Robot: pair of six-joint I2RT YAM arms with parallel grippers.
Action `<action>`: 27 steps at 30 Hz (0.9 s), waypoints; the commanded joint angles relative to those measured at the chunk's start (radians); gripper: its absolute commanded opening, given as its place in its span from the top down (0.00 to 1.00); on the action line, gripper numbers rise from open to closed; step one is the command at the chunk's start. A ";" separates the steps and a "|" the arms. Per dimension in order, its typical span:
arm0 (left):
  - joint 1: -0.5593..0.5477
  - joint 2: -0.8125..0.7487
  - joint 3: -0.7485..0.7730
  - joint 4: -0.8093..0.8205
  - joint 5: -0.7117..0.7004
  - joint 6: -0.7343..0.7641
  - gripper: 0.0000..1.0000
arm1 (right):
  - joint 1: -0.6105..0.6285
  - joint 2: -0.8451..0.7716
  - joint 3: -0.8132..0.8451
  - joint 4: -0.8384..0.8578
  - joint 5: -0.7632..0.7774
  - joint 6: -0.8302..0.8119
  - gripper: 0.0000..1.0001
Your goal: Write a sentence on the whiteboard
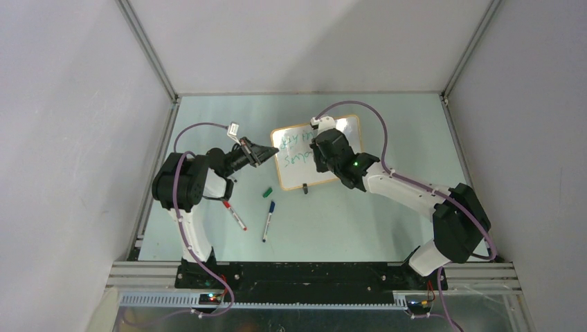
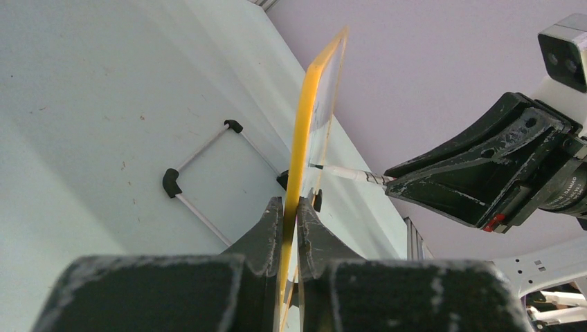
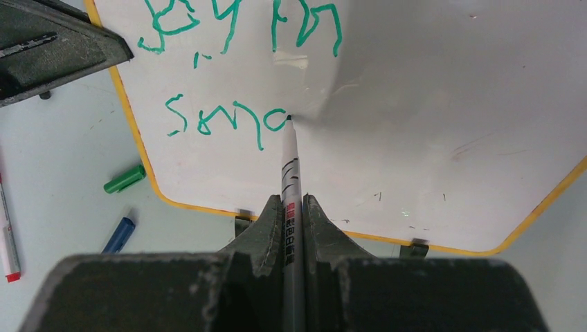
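2 tight grips: left fingers (image 2: pixel 265 232) pinch whiteboard (image 2: pixel 303 138), right fingers (image 3: pixel 268 232) pinch marker (image 3: pixel 289 169)

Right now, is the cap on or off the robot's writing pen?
Off. The marker held by the right gripper has its bare tip on the whiteboard, and a green cap lies loose on the table.

White whiteboard (image 3: pixel 429 104), yellow-orange frame (image 3: pixel 138 149), green sentence (image 3: pixel 239 69), white marker (image 3: pixel 291 173)
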 commanded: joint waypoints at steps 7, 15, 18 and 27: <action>-0.008 -0.005 0.026 0.047 0.016 -0.004 1.00 | -0.011 0.023 0.054 -0.004 0.020 0.004 1.00; -0.008 -0.004 0.026 0.046 0.016 -0.004 1.00 | -0.011 0.025 0.052 -0.049 -0.001 0.004 1.00; -0.008 -0.003 0.027 0.046 0.018 -0.005 1.00 | -0.012 0.024 0.054 -0.067 -0.015 -0.003 1.00; -0.009 -0.004 0.026 0.046 0.017 -0.003 1.00 | -0.020 0.020 0.054 -0.105 -0.021 -0.004 1.00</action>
